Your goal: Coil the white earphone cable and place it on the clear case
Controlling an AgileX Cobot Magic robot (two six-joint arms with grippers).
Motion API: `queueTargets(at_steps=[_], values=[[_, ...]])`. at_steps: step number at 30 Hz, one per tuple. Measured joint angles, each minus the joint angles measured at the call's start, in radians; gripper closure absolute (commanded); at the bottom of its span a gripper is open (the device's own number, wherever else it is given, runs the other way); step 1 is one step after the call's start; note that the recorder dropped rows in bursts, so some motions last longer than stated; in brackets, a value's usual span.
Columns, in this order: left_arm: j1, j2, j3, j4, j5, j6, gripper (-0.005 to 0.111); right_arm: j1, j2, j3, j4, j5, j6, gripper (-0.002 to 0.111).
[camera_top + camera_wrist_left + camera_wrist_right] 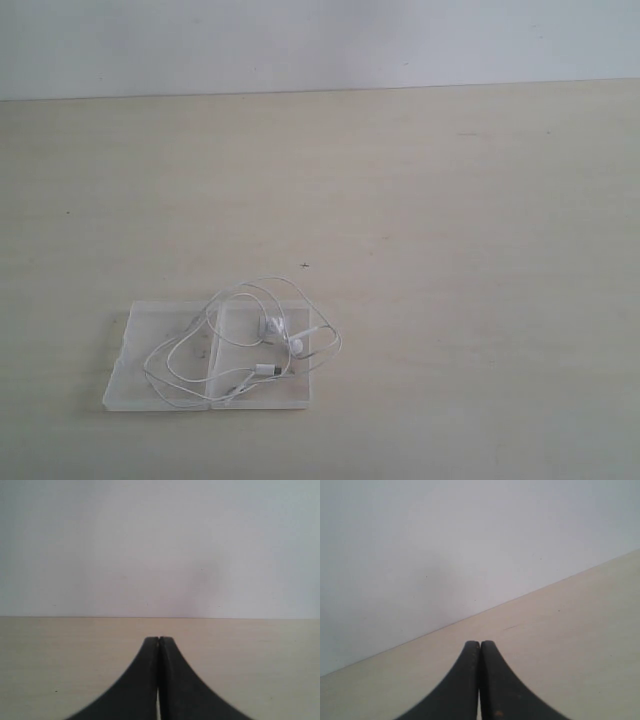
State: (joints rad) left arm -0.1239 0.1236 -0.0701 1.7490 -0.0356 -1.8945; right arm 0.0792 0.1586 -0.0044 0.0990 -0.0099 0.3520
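The clear case lies open and flat on the table at the lower left of the exterior view. The white earphone cable rests on it in loose loops, its earbuds over the right half and one loop hanging past the case's right edge. Neither arm shows in the exterior view. My left gripper is shut with nothing between its black fingers, facing bare table and a pale wall. My right gripper is also shut and empty, with only table and wall ahead of it.
The table is a pale wooden surface that ends at a light wall at the back. A small dark mark sits on the tabletop just beyond the case.
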Motion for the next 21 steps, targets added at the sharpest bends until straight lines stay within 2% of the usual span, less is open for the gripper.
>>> queueTargets(at_steps=[5, 8, 11, 13, 15, 18, 21], values=[[0.002, 0.000, 0.002, 0.000, -0.004, -0.107, 0.107, 0.000, 0.000, 0.000, 0.000, 0.000, 0.000, 0.108], [0.002, 0.000, 0.002, -0.095, -0.011, -0.098, 0.107, 0.000, 0.000, 0.000, 0.000, 0.000, 0.000, 0.108], [0.002, 0.000, 0.012, -0.368, -0.011, 0.148, 0.107, 0.000, 0.000, 0.000, 0.000, 0.000, 0.000, 0.108], [0.002, 0.000, 0.027, -0.642, -0.009, 0.440, 0.107, 0.000, 0.000, 0.000, 0.000, 0.000, 0.000, 0.108], [0.002, 0.000, 0.046, -0.839, -0.014, 0.723, 0.107, 0.000, 0.000, 0.000, 0.000, 0.000, 0.000, 0.108], [0.002, 0.000, 0.067, -0.975, -0.026, 1.014, 0.107, 0.000, 0.000, 0.000, 0.002, 0.000, -0.002, 0.108], [0.004, 0.000, 0.067, -1.011, -0.022, 1.081, 0.107, 0.000, 0.000, 0.000, 0.002, 0.000, -0.002, 0.108]])
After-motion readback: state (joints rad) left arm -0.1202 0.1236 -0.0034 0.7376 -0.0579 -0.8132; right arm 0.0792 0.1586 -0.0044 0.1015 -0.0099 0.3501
